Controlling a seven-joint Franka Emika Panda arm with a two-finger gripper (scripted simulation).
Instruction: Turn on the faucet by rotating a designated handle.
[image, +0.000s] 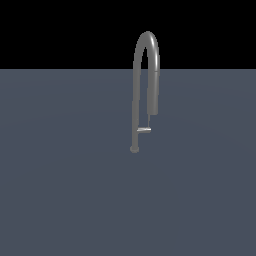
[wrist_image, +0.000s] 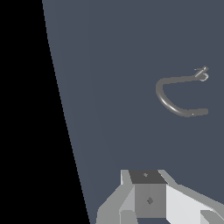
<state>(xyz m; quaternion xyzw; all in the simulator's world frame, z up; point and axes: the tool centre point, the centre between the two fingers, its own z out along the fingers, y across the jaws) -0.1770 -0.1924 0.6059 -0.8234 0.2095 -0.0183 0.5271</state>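
Observation:
The faucet (image: 135, 100) is a tall slim grey gooseneck standing on the grey-blue floor, its thicker spout end (image: 154, 95) hanging down on the exterior view's right. The handle (image: 144, 130) is a short light-silver bar jutting from the low stem toward the exterior view's right. No arm shows in the exterior view. In the wrist view the faucet (wrist_image: 164, 98) appears small and far off, with the handle (wrist_image: 202, 73) a tiny bright bit near its base. My gripper (wrist_image: 166, 218) shows only at the picture's edge, fingers (wrist_image: 127, 217) closed together, nothing between them, far from the faucet.
A flat grey-blue surface (image: 60, 190) stretches all around the faucet's small round base (image: 134, 149). Black background lies beyond its far edge. No other objects appear.

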